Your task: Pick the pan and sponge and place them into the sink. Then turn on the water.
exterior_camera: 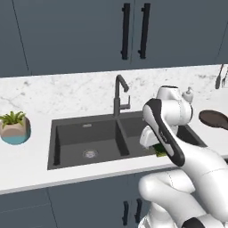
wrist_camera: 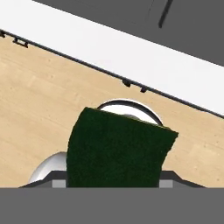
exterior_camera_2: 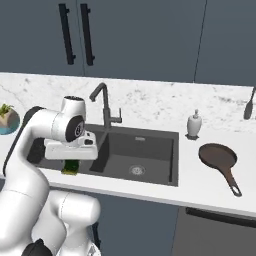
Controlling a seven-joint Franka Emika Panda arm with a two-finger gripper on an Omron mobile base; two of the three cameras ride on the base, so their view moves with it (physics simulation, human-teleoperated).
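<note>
Item: sponge (wrist_camera: 118, 148) — dark green face toward the hand camera, a sliver of yellow visible at its edge in the right base view; carried in the air beneath the tool (exterior_camera_2: 71, 161), just at the front lip of the sink (exterior_camera_2: 150, 177), over the bench (exterior_camera_2: 200, 192) edge rather than over a basin. From the hand view the wooden floor and the robot's own base lie below it, so it looks short of the basin; judged a carry position, held clear of the bench front so it can be swung inward and let go over the dark basin. Tool: jaws partly spread and pinching the sponge across its width, block hanging below the hand; the fingertips themselves show on either side of the sponge. Sink: double basin, dark grey, a round drain in each; both basins look bare. Faucet (exterior_camera: 118, 95) — tall, dark, standing behind the divider, no stream seen, so the water is judged not yet on. Pan (exterior_camera_2: 218, 156): reddish-brown, flat on the bench right of the sink, handle pointing toward the front edge, well apart from the tool and judged not yet handled. Soap dispenser (exterior_camera_2: 194, 125) stands behind the pan; potted plant (exterior_camera: 14, 127) at the bench's far left.
</note>
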